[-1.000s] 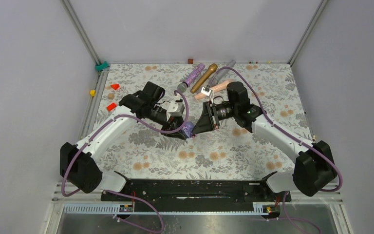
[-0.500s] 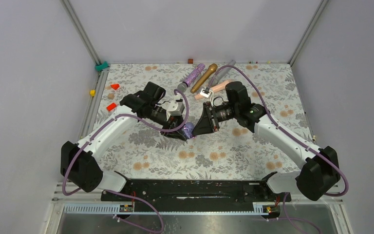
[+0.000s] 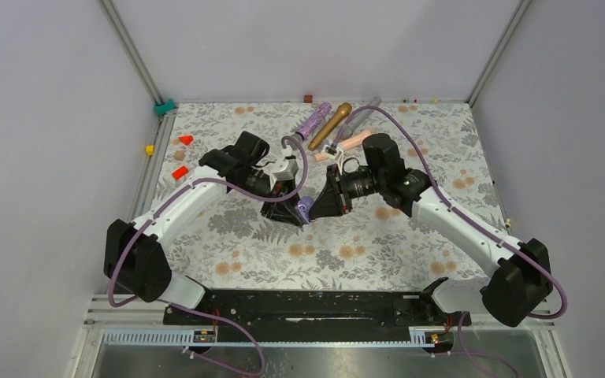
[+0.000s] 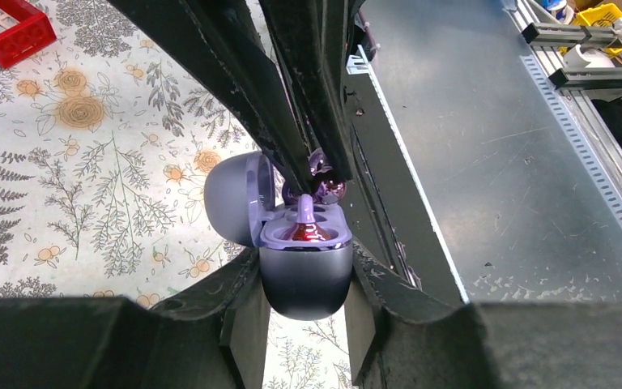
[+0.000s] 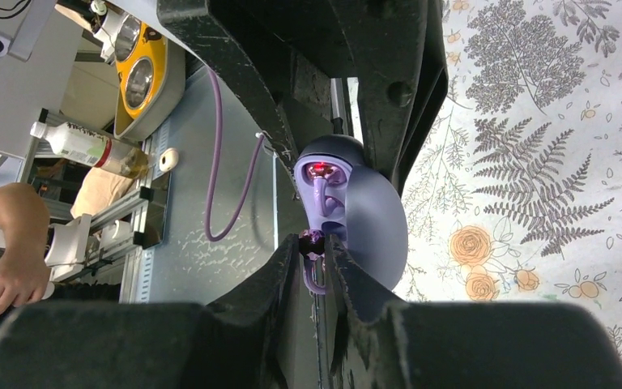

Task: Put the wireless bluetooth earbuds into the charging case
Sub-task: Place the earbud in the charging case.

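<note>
left gripper [image 4: 305, 305] clamped on the open charging case [image 4: 305, 275]. right gripper [image 5: 317, 263] pinches a purple earbud [image 4: 325, 190] at its opening.

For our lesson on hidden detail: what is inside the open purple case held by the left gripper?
A red glow shows in the charging case's near well. The right gripper pinches a purple earbud at the far well, covering how deep it sits.
</note>
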Tool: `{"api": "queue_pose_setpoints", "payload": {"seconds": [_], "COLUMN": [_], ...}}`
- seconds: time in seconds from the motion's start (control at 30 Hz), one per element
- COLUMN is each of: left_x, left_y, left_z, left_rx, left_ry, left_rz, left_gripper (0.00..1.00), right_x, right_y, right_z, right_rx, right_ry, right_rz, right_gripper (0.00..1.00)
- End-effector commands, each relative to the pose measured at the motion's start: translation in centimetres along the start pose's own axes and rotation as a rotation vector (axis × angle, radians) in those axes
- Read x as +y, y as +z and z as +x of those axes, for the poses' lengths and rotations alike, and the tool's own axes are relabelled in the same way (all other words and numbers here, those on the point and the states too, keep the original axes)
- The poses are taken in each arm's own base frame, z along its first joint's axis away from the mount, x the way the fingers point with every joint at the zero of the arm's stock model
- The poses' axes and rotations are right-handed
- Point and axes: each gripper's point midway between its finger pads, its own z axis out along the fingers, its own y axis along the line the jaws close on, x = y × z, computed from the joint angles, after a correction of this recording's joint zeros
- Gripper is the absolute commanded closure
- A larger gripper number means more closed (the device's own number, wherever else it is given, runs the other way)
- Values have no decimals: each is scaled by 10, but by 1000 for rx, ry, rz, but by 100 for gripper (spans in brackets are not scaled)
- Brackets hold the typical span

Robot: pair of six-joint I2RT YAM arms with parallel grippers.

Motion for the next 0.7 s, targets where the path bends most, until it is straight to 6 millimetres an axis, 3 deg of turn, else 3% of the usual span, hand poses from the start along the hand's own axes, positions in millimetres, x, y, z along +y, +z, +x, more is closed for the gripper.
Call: {"api": "queue_pose_setpoints", "payload": {"seconds": [0.0, 0.43, 0.67], "left_x": [-14, -44, -36], "left_y": [-2, -7, -12], "left_z": [-31, -38, -42], "left_rx": [-103, -135, -171], "left_ry": [75, 165, 162], "left_rz": [72, 160, 137], "left_gripper": [100, 100, 100], "right_x": [2, -13, -8], "right_y": [-1, 5, 6], "right_z": [-19, -23, -23], "right_rx": [-62, -73, -77], "right_ry": [-80, -73, -45], "right_rz": [23, 49, 18], "right_gripper": [84, 83, 83]}}
